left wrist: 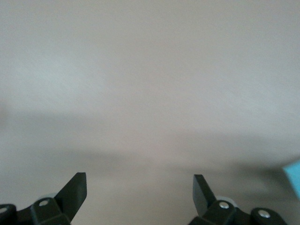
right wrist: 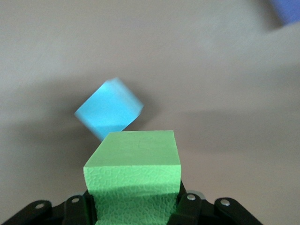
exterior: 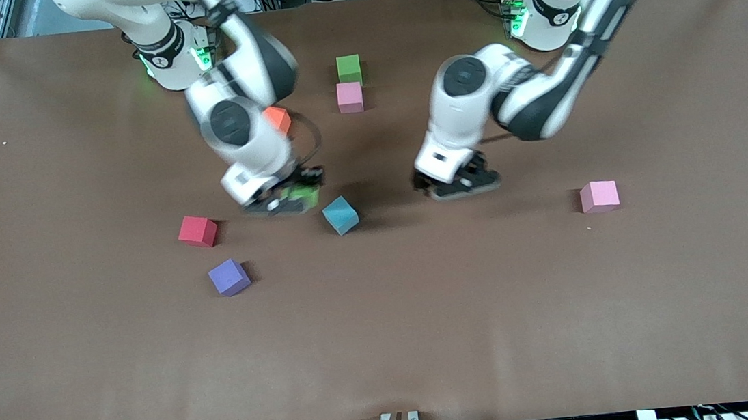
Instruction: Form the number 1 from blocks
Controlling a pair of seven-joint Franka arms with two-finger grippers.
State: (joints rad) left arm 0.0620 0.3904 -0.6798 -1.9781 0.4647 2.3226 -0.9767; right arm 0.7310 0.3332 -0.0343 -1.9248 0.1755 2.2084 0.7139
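1. Front view: the orange block [exterior: 278,118] is partly hidden by the right arm, much of it showing.
2. The right gripper [exterior: 290,198] has its jaws clamped on a green block [right wrist: 133,176], well above the table [exterior: 425,315] near the blue block [exterior: 340,214]; the block's lower part is cut off in the right wrist view.
3. The left gripper [left wrist: 139,192] hangs over bare table with jaws spread and nothing between them.
4. A second green block [exterior: 349,69] touches a pink block [exterior: 349,97], near the bases.
5. Another pink block [exterior: 598,196] lies toward the left arm's end.
6. The red block [exterior: 197,230] and purple block [exterior: 229,277] lie toward the right arm's end, the purple nearer the front camera.
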